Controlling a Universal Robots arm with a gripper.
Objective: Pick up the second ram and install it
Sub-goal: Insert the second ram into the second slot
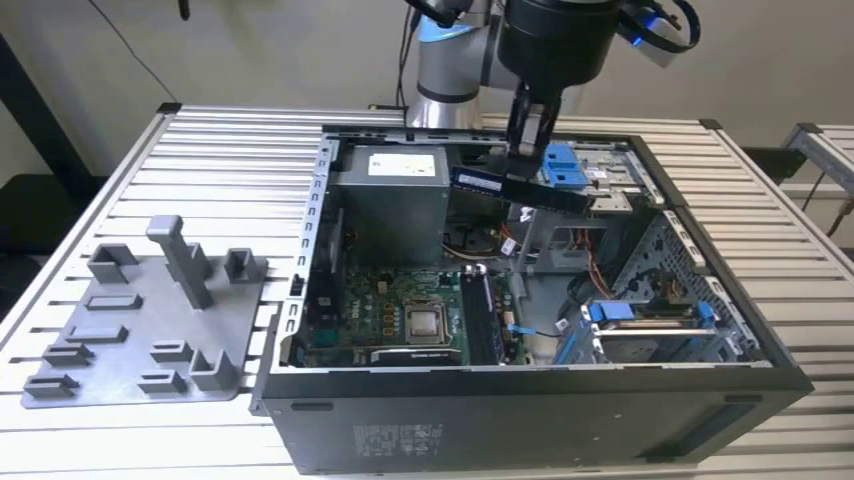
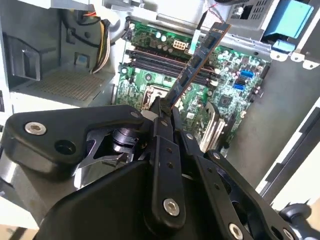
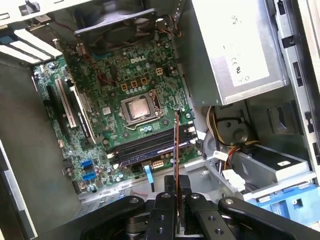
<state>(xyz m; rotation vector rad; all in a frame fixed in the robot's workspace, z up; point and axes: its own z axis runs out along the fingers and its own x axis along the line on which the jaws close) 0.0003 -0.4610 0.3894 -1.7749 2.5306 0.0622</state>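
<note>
Dark second ram (image 1: 521, 190) is pinched in the gripper (image 1: 525, 165), held clear above the motherboard (image 1: 400, 310); carry step in hand, and seating would call for edge alignment with the memory slots (image 3: 145, 147)

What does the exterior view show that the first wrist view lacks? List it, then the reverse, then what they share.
Exterior view's extras: the grey moulded tray on the slatted table. First wrist view's extras: blue connectors on the motherboard. Shared: the gripper shut on the second ram, the processor, the power supply.
</note>
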